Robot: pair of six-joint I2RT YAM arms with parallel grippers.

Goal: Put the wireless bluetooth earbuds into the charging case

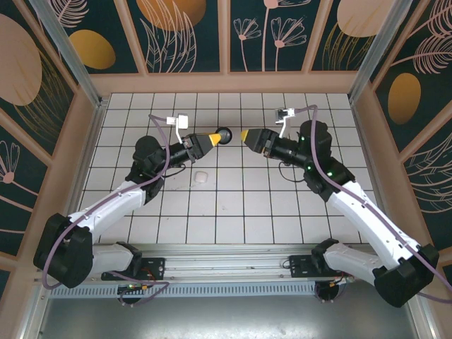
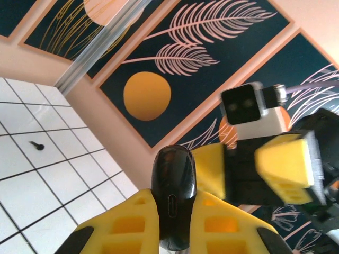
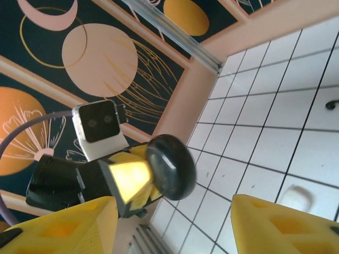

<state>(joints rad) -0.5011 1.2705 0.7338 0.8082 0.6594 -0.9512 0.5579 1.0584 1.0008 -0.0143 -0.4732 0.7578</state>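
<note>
Case [image 1: 225, 133] clamped in L tool [image 1: 215, 138].

The charging case [image 1: 224, 134] (held aloft) stands just before the right gripper [image 1: 244, 135].

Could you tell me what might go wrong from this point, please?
1. The left end effector pinches the charging case by its lower part alone, seemingly off the tiles. The open right end effector sits very near, so a bump could twist the case loose.
2. The black earbud on the tiles is tiny against the broad yellow fingers, so a pick may well slip.
</note>
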